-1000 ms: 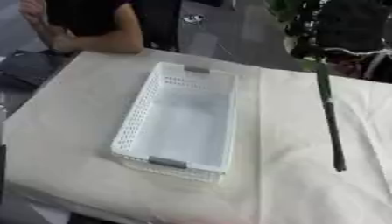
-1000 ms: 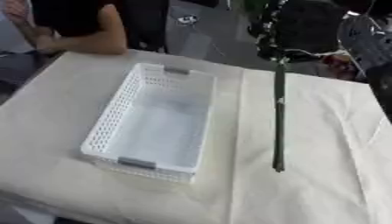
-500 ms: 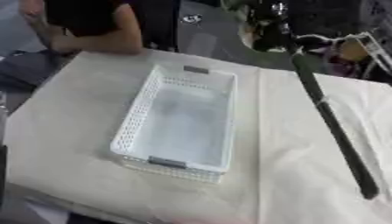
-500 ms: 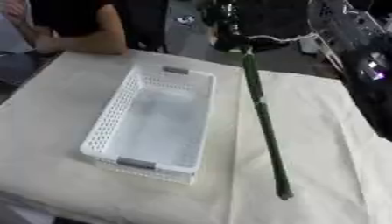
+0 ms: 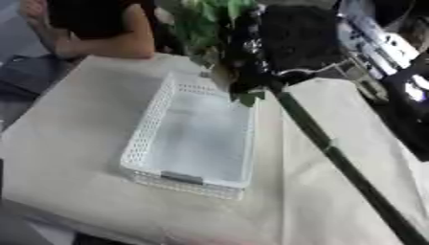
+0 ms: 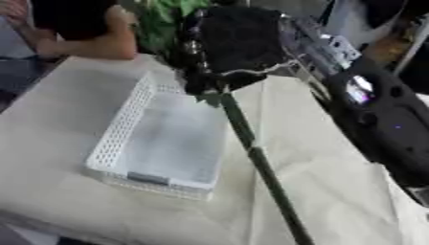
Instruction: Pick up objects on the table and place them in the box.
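Note:
A white perforated basket (image 5: pixel 144 139) lies lengthwise on the cream cloth, with nothing inside it. My black right hand (image 6: pixel 226 48) hangs over the basket's far end, shut on a long dark green stem (image 6: pixel 260 167). The stem slants down from the hand toward the lower right, running above the cloth beside the basket's right rim. Green leaves (image 6: pixel 163 19) bunch at its top, left of the hand, and one small leaf (image 5: pixel 247 99) hangs just below the fingers over the basket's far right corner. My left hand is out of sight.
My right forearm (image 6: pixel 381 115) stretches from the hand toward the right edge, above the cloth. The cream cloth (image 5: pixel 75 110) covers the table left and right of the basket. Dark clutter stands beyond the far edge.
My right hand has carried the leafy stem leftward, from right of the basket to above its far end. The stem's lower end now swings further out to the lower right.

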Motion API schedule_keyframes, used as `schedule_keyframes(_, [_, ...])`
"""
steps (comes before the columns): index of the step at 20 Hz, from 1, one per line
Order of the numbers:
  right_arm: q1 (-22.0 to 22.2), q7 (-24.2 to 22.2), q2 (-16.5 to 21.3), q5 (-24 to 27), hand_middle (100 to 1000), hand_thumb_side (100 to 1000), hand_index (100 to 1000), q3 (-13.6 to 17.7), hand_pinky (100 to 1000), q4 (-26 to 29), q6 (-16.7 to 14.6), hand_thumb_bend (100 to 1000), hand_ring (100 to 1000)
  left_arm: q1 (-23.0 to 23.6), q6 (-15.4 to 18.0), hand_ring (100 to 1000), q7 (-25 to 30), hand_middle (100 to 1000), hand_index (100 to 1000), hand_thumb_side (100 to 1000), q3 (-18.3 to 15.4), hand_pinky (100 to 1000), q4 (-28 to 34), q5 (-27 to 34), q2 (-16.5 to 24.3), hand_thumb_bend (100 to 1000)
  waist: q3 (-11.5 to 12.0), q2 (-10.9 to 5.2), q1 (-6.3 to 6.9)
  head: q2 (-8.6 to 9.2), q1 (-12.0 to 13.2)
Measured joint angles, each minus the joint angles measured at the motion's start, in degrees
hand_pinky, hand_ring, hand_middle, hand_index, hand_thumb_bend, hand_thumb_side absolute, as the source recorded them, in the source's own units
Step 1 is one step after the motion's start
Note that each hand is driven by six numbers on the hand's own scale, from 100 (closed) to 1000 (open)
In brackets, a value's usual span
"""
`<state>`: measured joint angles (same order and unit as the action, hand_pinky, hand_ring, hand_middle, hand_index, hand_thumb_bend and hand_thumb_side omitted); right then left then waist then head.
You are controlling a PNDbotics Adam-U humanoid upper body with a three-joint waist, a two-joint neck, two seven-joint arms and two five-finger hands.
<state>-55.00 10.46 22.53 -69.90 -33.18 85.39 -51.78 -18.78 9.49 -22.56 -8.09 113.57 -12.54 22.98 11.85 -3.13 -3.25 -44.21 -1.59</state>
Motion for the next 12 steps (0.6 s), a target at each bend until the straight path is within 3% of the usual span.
schedule_keyframes(3, [0.8, -2.7, -2.7, 1.7, 478, 100, 339, -2.3, 275, -0.6, -0.2, 201, 366, -0.1, 0.1, 745, 0.1, 837, 851, 819, 0.0, 593, 0.0, 0.1, 0.0, 117, 0.2, 0.02, 0.00, 0.00, -0.4])
schedule_keyframes(4, [1.0, -3.5, -3.5, 2.2, 483, 100, 366, -3.0, 287, -0.7, -0.2, 229, 377, -0.1, 0.2, 745, 0.2, 837, 851, 819, 0.1, 593, 0.0, 0.2, -0.1, 117, 0.4, 0.02, 0.00, 0.00, -0.5])
schedule_keyframes(5, [1.2, -4.4, -4.3, 2.9, 551, 100, 479, -3.7, 369, -0.7, -0.2, 344, 450, -0.3, 0.2, 745, 0.3, 836, 851, 818, 0.2, 594, 0.0, 0.2, -0.1, 118, 0.4, 0.02, 0.00, 0.00, -0.5])
schedule_keyframes(6, [1.4, -5.3, -4.9, 3.6, 676, 207, 618, -4.3, 547, -0.8, -0.2, 430, 578, -0.5, 0.2, 744, 0.4, 835, 851, 818, 0.3, 594, 0.0, 0.2, -0.3, 118, 0.5, 0.03, 0.00, 0.00, -0.7])
schedule_keyframes(7, [1.6, -6.5, -5.5, 4.2, 676, 207, 618, -4.9, 547, -0.9, -0.2, 430, 578, -0.5, 0.2, 744, 0.5, 835, 851, 818, 0.4, 594, 0.0, 0.2, -0.4, 118, 0.6, 0.03, 0.00, 0.00, -1.0])
schedule_keyframes(8, [1.7, -8.1, -6.1, 4.6, 982, 452, 930, -5.4, 1000, -1.1, -0.2, 452, 914, -0.5, 0.2, 744, 0.6, 836, 851, 818, 0.4, 594, 0.0, 0.2, -0.5, 119, 0.7, 0.03, 0.00, 0.00, -1.0])
schedule_keyframes(9, [1.9, -10.4, -6.6, 4.8, 1000, 570, 983, -5.8, 1000, -1.8, -0.2, 477, 988, -0.5, 0.2, 744, 0.6, 836, 851, 818, 0.4, 594, 0.0, 0.2, -0.5, 119, 0.8, 0.03, -0.01, 0.00, -1.1])
schedule_keyframes(10, [2.3, -13.2, -7.1, 5.1, 1000, 675, 1000, -6.0, 1000, -2.6, -0.2, 458, 1000, -0.5, 0.3, 744, 0.7, 836, 851, 818, 0.4, 594, 0.0, 0.2, -0.5, 119, 0.9, 0.03, -0.01, 0.00, -1.3])
schedule_keyframes(11, [2.7, -16.2, -7.6, 5.5, 1000, 700, 1000, -6.1, 1000, -3.7, -0.2, 459, 1000, -0.5, 0.3, 744, 0.8, 835, 851, 818, 0.4, 594, 0.0, 0.3, -0.5, 119, 1.0, 0.03, -0.01, 0.00, -1.5])
schedule_keyframes(12, [3.0, -19.5, -8.0, 6.4, 1000, 795, 1000, -6.2, 1000, -4.6, -0.2, 465, 1000, -0.5, 0.3, 744, 0.8, 835, 851, 818, 0.5, 594, 0.0, 0.3, -0.5, 119, 1.0, 0.03, -0.02, 0.00, -1.5])
